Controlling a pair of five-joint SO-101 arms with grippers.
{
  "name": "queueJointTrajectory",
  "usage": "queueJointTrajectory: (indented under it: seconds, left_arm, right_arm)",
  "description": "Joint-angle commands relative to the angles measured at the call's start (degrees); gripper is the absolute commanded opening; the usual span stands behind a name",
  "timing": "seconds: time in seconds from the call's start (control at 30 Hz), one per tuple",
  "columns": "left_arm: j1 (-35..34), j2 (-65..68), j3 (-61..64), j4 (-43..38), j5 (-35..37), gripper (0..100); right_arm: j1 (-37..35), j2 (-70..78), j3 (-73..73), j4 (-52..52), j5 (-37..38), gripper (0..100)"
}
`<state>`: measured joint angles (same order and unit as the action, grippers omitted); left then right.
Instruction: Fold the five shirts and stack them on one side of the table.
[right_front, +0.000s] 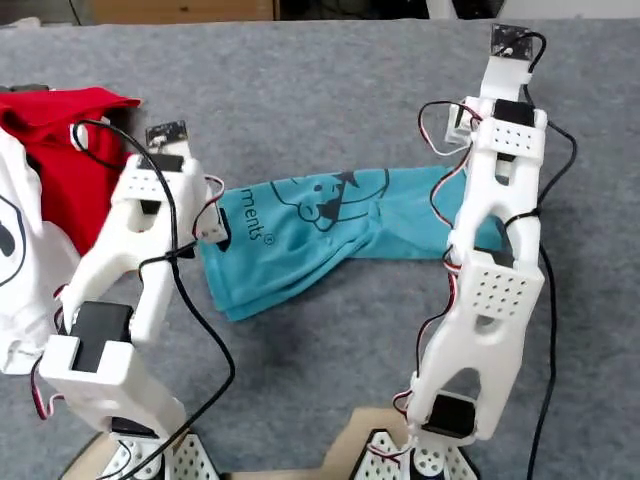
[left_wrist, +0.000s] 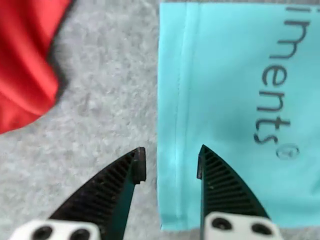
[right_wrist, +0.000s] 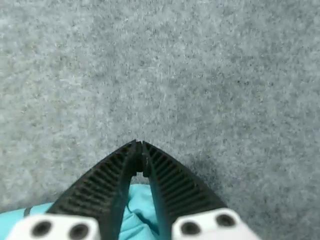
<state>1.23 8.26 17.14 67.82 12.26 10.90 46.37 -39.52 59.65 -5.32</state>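
teal shirt on grey table; left gripper spread astride its hem; right gripper tips pressed together.

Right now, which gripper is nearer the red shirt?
Left. The left gripper, open, hangs over the hemmed edge of the teal shirt, with the red shirt just across a strip of grey table. The right gripper, shut, sits at the teal shirt's far end.

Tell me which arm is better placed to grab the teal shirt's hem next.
Left. The left gripper is open, straddling the teal shirt at its stitched edge, so it probably only needs to drop and close. The right gripper is shut, its tips over bare grey table cover.
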Motion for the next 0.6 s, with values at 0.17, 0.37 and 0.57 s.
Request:
queueJointTrajectory:
  seconds: [0.17, 0.37, 0.57]
  left_arm:
    - [-0.5, 1.4, 4.7, -11.0, 2.4, 18]
    - [-0.4, 2.4, 4.2, -11.0, 2.4, 18]
    - [-0.4, 6.3, -0.1, -8.1, 2.4, 14]
  right_arm:
    - [0.5, -0.5, -1.3, -1.1, -0.4, 0.5]
    - [0.5, -0.5, -1.3, -1.1, -0.4, 0.5]
    - [0.6, -0.5, -1.3, -1.1, -0.4, 0.5]
